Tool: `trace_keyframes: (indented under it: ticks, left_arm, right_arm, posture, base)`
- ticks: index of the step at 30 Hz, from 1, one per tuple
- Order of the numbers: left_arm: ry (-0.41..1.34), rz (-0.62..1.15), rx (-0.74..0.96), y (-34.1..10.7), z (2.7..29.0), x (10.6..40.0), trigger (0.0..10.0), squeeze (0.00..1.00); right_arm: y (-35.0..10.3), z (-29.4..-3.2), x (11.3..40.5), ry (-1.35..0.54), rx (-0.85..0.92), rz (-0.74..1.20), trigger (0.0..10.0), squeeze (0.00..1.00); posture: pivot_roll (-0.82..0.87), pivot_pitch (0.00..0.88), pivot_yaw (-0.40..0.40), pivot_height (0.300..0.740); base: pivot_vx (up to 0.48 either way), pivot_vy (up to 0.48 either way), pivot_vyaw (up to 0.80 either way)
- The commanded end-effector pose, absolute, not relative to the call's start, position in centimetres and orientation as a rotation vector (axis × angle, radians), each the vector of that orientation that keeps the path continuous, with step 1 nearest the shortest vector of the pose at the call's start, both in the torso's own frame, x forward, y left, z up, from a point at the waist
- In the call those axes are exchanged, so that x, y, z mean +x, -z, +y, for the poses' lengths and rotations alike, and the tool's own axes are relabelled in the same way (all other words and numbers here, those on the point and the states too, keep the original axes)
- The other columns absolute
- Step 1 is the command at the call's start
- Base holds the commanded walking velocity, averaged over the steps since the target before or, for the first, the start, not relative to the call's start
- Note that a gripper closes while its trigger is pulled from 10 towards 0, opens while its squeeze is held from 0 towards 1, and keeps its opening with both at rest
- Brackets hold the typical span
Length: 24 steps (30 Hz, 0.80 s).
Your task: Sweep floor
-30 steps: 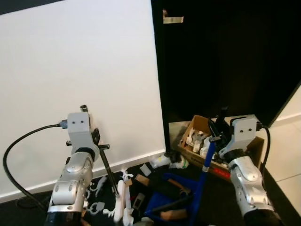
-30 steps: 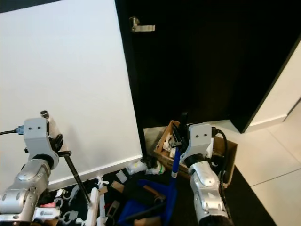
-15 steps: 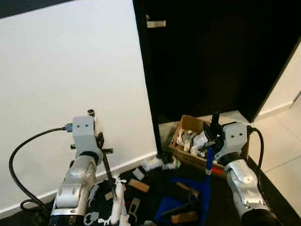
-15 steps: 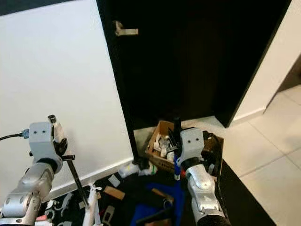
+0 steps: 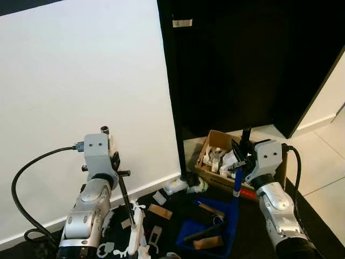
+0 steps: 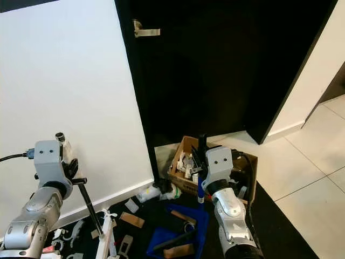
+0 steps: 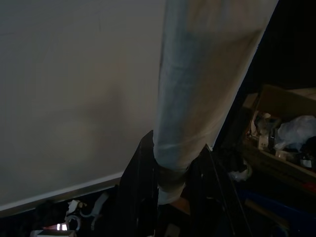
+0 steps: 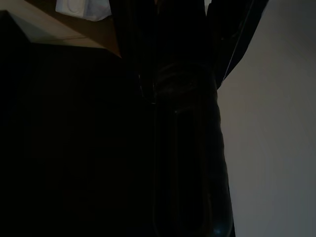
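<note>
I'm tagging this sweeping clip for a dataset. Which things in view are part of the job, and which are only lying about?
In the job:
left gripper gripping the broom handle
right gripper gripping the blue dustpan handle
blue dustpan
scraps on the dark floor

Lying about:
cardboard box of clutter
black door
white wall

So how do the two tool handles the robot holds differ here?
The broom handle in the left gripper is dark and thin, leaning down to a white head; the dustpan handle in the right gripper is blue and runs nearly straight down to the blue dustpan, which holds debris. Each is clamped between black fingers.
</note>
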State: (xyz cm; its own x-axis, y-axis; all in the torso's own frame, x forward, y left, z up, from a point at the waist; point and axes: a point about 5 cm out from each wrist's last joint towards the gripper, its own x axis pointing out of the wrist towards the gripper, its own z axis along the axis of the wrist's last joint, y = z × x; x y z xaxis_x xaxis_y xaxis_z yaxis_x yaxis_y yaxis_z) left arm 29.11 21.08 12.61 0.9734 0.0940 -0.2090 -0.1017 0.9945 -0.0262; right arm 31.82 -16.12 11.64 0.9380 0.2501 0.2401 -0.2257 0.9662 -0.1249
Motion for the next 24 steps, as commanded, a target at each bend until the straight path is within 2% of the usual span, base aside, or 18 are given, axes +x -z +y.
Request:
trace_keyframes:
  ticks: [1,24]
  left_arm:
    - [-0.101,0.191,-0.029,-12.76,21.02,29.24,10.0,0.0]
    - [-0.121,0.198,-0.034,-12.75,21.17,29.4,10.0,0.0]
  right_arm:
    - [-12.68,-15.84,32.14,-0.247,-0.091,-0.314,10.0,0.0]
    - [-12.95,-15.87,32.06,-0.254,-0.093,-0.328,10.0,0.0]
  posture:
    - [0.04,0.159,0.106,0.74]
    - [0.04,0.166,0.108,0.74]
  base:
    - [0.0,-0.277,0.0]
    - [0.297,-0.373,0.0]
